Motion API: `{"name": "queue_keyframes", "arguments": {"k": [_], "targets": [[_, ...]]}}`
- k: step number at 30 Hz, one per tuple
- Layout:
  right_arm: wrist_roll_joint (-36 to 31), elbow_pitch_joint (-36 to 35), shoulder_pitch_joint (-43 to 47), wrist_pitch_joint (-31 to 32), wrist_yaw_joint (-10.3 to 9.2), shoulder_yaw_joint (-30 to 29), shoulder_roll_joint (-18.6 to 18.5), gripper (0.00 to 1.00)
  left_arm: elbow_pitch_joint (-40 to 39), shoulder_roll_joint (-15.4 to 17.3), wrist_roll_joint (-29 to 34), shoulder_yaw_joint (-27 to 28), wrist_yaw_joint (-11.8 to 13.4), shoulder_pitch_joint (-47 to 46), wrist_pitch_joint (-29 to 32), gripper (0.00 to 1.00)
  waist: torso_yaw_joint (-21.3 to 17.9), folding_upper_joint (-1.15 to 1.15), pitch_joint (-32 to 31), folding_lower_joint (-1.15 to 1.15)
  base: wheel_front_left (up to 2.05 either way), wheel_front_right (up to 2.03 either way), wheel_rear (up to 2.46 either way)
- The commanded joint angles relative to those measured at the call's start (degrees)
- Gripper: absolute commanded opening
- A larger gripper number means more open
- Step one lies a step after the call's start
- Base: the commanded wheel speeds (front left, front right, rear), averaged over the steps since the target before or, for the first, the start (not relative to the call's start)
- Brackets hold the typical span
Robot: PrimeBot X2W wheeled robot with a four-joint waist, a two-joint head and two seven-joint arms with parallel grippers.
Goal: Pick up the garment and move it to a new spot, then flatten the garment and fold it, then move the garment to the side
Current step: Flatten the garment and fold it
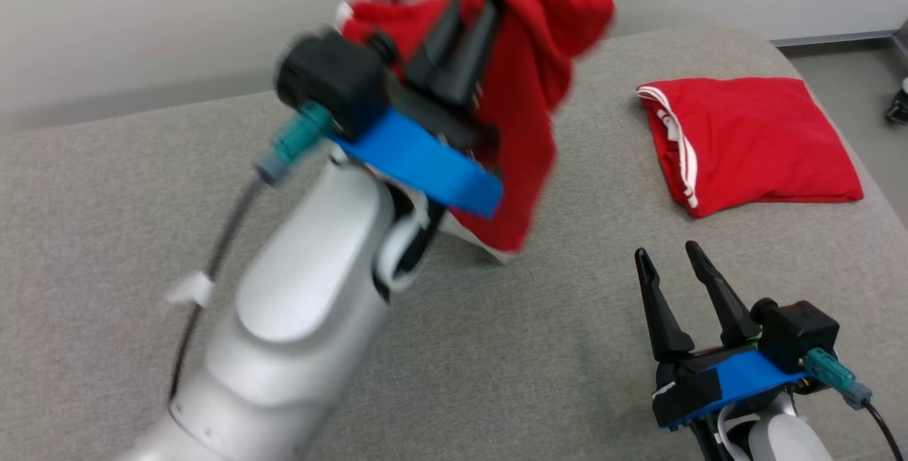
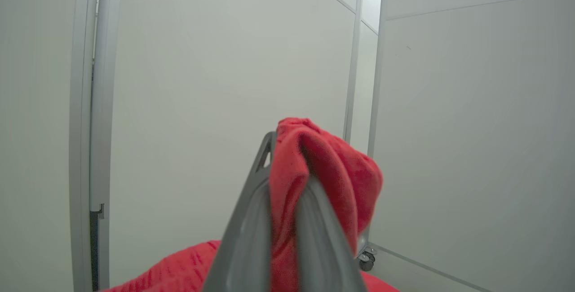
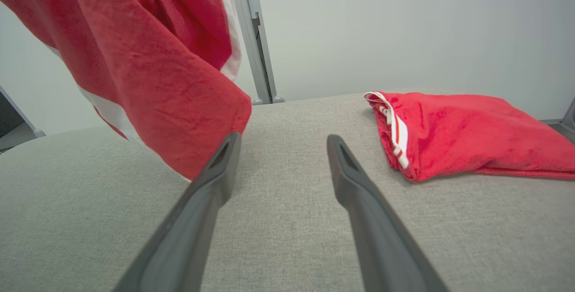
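Head view: limp red terry garment [image 1: 528, 85] pinched tight in left hand [image 1: 474, 10]; right hand [image 1: 667, 252] agape.

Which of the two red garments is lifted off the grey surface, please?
The hanging garment, clamped in the left gripper; the folded garment lies flat on the grey surface.

left hand [image 2: 287, 166] pinches red garment [image 2: 328, 179] before pale wall [image 2: 202, 81].

A grey fabric-covered desk [image 1: 142, 248] with rounded far corners stretches across the scene. On its far right part lies a folded red garment [image 1: 752, 138], roughly square, with white stripes along its left edge.
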Motion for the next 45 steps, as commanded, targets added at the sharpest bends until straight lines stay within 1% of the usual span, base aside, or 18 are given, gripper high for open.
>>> {"name": "queue_keyframes", "arguments": {"k": [1,3,5,8,11,12,13,15,17,19,23,27,30,35,38,40,42,45], "targets": [[0.14,-0.14,0.51,-0.41,0.01,-0.07,-0.07,1.00,0.67,0.15,0.98,-1.65,-0.30,2.90,-0.06,0.00,0.73,0.00,0.30,0.00,0.00,0.00,0.00],[0.30,-0.30,0.64,-0.37,0.01,-0.19,-0.09,1.00,1.98,0.88,1.92,-4.76,-0.53,5.38,-0.09,0.00,1.65,0.00,0.53,0.00,0.00,0.00,0.00],[0.31,-0.49,0.69,-0.34,0.01,-0.27,-0.08,1.00,3.93,2.71,2.49,-8.19,-0.61,8.67,-0.11,0.00,2.77,0.00,0.70,0.00,0.00,0.00,0.00],[0.22,-0.58,0.66,-0.24,0.01,-0.42,-0.09,1.00,6.44,5.52,0.21,-15.42,-0.66,13.81,0.34,0.00,4.36,0.00,0.81,0.00,0.00,0.00,0.00],[-0.08,-0.91,0.82,-0.10,0.01,-0.82,-0.10,1.00,7.15,9.44,-3.77,-21.54,-0.54,18.02,2.61,0.00,5.94,0.00,0.67,0.00,0.00,0.00,0.00],[-0.18,-0.97,0.92,-0.01,0.01,-0.88,-0.10,1.00,6.69,10.70,-5.54,-23.49,-0.55,19.35,3.89,0.46,6.39,0.00,0.56,0.00,0.00,0.00,0.00],[-0.39,-1.07,1.04,0.06,0.01,-1.09,-0.08,1.00,5.74,12.06,-6.54,-25.46,-0.55,19.76,4.74,1.00,6.90,0.00,0.48,0.00,0.00,0.00,0.00],[-0.41,-1.32,1.14,0.28,0.01,-1.39,-0.10,1.00,4.51,15.05,-8.34,-26.74,-0.52,20.48,5.26,1.00,7.79,0.00,0.34,0.00,0.00,0.00,0.00],[-0.58,-1.51,1.47,0.38,0.01,-1.81,-0.11,1.00,3.46,17.34,-9.22,-26.81,-0.51,21.44,5.63,1.00,8.60,0.00,0.08,0.00,0.00,0.00,0.00],[-0.69,-1.69,1.92,0.43,0.01,-2.21,-0.10,1.00,1.79,18.53,-10.10,-26.03,0.48,22.04,6.10,1.00,9.29,0.00,-0.25,0.00,0.00,0.00,0.00],[-0.73,-2.12,2.30,0.69,0.01,-2.82,-0.09,1.00,-3.41,19.72,-10.51,-24.87,2.42,20.89,7.32,1.00,10.11,0.00,-0.52,0.00,0.00,0.00,0.00],[-0.62,-2.53,2.41,0.97,0.01,-2.51,-0.10,1.00,-7.69,18.80,-10.42,-25.56,2.63,19.06,9.94,1.00,9.69,0.00,-0.69,0.00,0.00,0.00,0.00],[-0.43,-2.57,2.59,0.99,0.01,-2.29,-0.10,1.00,-9.92,17.37,-10.78,-26.58,2.51,17.60,12.37,1.00,8.67,0.00,-0.84,0.00,0.00,0.00,0.00],[-0.29,-2.57,3.00,0.82,0.01,-2.44,-0.09,1.00,-12.64,16.19,-13.58,-26.91,3.72,16.54,18.71,1.00,7.11,0.00,-0.75,0.00,0.00,0.00,0.00],[-0.07,-2.35,2.93,0.52,0.01,-2.54,-0.10,1.00,-11.57,15.63,-16.12,-27.91,4.66,16.68,24.25,1.00,6.28,0.00,-0.66,0.00,0.00,0.00,0.00],[0.02,-2.35,2.72,0.51,0.01,-2.51,-0.09,1.00,-10.76,14.57,-17.89,-28.52,5.24,17.42,27.15,1.00,5.74,0.00,-0.50,0.00,0.00,0.00,0.00],[0.12,-2.41,2.44,0.40,0.01,-2.43,-0.09,1.00,-10.21,13.21,-19.68,-28.63,5.42,18.18,28.68,1.00,5.36,0.00,-0.27,0.00,0.00,0.00,0.00],[0.15,-2.34,2.13,0.22,0.01,-2.17,-0.09,1.00,-8.89,11.99,-20.75,-29.57,4.86,18.41,30.25,1.00,4.79,0.00,0.22,0.00,0.00,0.00,0.00]]}}
